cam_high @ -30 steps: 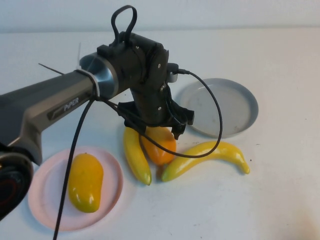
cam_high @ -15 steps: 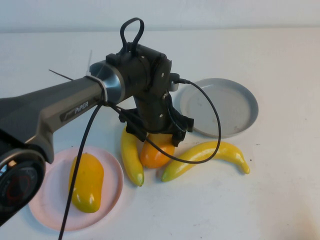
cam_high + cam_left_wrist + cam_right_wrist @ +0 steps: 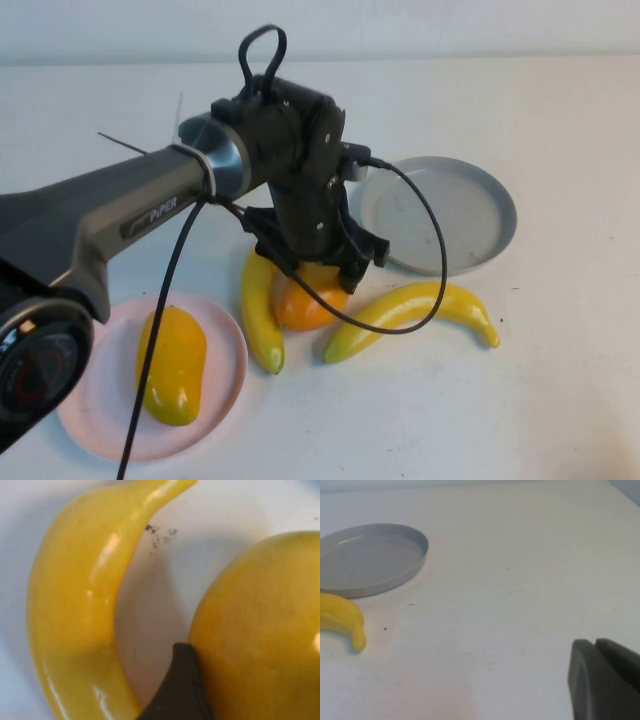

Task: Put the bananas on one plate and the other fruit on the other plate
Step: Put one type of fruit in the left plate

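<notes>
Your left tool [image 3: 318, 272] sits low over the middle of the table [image 3: 560, 400], right on top of the orange fruit [image 3: 308, 305]. Over the last second it has dropped a little, and the orange fruit has stayed about where it was, beside the left banana [image 3: 260, 315]. In the left wrist view one dark finger [image 3: 177, 690] presses against the fruit's flank, with that banana just beside it. The other finger is out of view, so you cannot tell whether the tool is clamped on the fruit or merely straddling it.

Meaning for the task: likely the grasp on the second plump fruit is under way, not yet a lift. The fruit rests on the table, touching or nearly touching the left banana.

Outward from there: the right banana [image 3: 415, 312] lies on the table just beside the orange fruit, untouched, its far end near the grey plate [image 3: 470, 215], which holds nothing. The pink plate [image 3: 100, 400] at your near left already carries the yellow fruit [image 3: 172, 362]. Both bananas remain to be moved.

Your right tool [image 3: 602, 680] shows only as a dark corner in its own wrist view, parked off to the right over bare table; it is shut, with nothing in it.
</notes>
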